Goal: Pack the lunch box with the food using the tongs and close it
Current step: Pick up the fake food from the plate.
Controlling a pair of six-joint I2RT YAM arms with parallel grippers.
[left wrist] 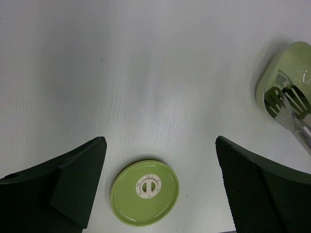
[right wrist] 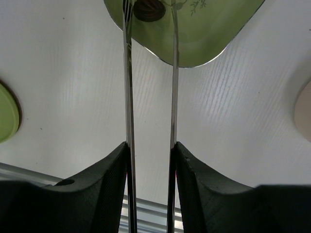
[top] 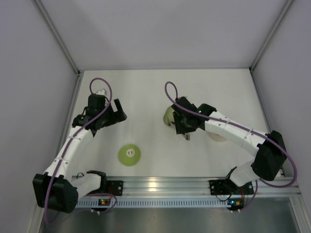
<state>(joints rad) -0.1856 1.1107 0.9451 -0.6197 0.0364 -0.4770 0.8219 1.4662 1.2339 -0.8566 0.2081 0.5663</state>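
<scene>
My right gripper [right wrist: 150, 145] [top: 186, 127] is shut on the silver tongs [right wrist: 128, 97], one finger pressing on each arm. The tongs' tips [left wrist: 286, 104] reach over the light-green rounded-square dish [right wrist: 204, 39] [top: 168, 115], with a dark brown piece of food [right wrist: 149, 8] between them. At the right edge of the right wrist view is the beige wall of the lunch box [right wrist: 304, 111]; in the top view the right arm mostly hides the lunch box [top: 217, 139]. Its green lid [top: 129, 155] [left wrist: 145, 192] lies flat near the front. Behind the lid and to its left hovers my left gripper [left wrist: 159, 141] [top: 118, 112], open and holding nothing.
White walls close in the table on the left, back and right. An aluminium rail [top: 160, 187] with the arm bases runs along the near edge. Purple cables loop above both arms.
</scene>
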